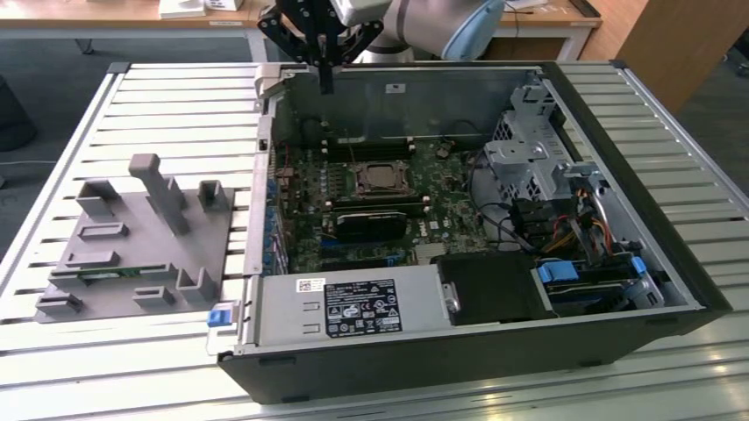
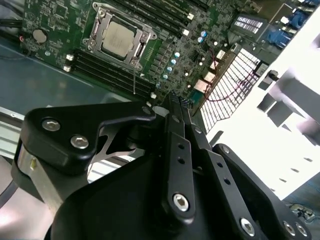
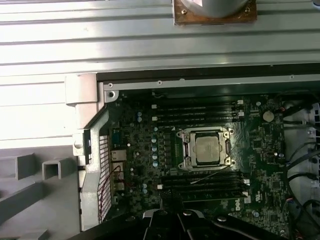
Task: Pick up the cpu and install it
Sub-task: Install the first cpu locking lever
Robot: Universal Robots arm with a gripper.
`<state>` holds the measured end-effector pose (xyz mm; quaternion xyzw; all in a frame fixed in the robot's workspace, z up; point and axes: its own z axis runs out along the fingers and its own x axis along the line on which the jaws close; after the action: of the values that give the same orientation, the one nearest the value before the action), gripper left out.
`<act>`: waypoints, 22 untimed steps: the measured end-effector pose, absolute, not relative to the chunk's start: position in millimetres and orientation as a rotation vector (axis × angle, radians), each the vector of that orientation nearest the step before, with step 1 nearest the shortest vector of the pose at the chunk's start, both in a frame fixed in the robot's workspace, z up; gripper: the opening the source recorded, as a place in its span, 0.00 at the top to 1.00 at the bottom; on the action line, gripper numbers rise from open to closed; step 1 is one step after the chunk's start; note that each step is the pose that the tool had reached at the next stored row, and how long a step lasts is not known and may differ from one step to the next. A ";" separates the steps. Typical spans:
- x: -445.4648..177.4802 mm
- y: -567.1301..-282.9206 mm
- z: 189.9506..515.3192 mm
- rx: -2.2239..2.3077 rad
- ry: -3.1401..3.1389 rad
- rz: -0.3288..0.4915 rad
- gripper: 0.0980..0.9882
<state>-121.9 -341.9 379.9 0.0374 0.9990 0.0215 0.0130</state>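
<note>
The cpu [image 1: 377, 178], a small square chip with a silver-grey top, lies inside the metal-framed socket on the green motherboard [image 1: 314, 189] of the open computer case; it shows in both wrist views as well [image 2: 118, 39] [image 3: 207, 149]. My gripper [image 1: 324, 85] hangs high over the case's rear wall, well away from the cpu and above it. Its black fingers [image 2: 172, 107] point down and lie pressed together, shut, with nothing seen between them. In the first wrist view the gripper [image 3: 175, 214] reaches in at the picture's edge, apart from the socket.
The case [image 1: 655, 263] lies open on a slatted metal table [image 1: 175, 114]. Inside are a black card [image 1: 368, 224], a power supply [image 1: 351, 307], a drive cage [image 1: 527, 158] and cables. A grey fixture tray [image 1: 129, 246] holding a green memory stick [image 1: 111, 274] sits on the exterior view's left.
</note>
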 end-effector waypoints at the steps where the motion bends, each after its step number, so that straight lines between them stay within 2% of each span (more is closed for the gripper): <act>1: -121.9 -341.9 379.7 0.117 3.113 0.067 0.97; 22: -122.0 -333.5 351.7 0.117 3.114 0.054 0.97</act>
<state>-122.0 -333.5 351.7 0.0374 0.9991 0.0174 0.0123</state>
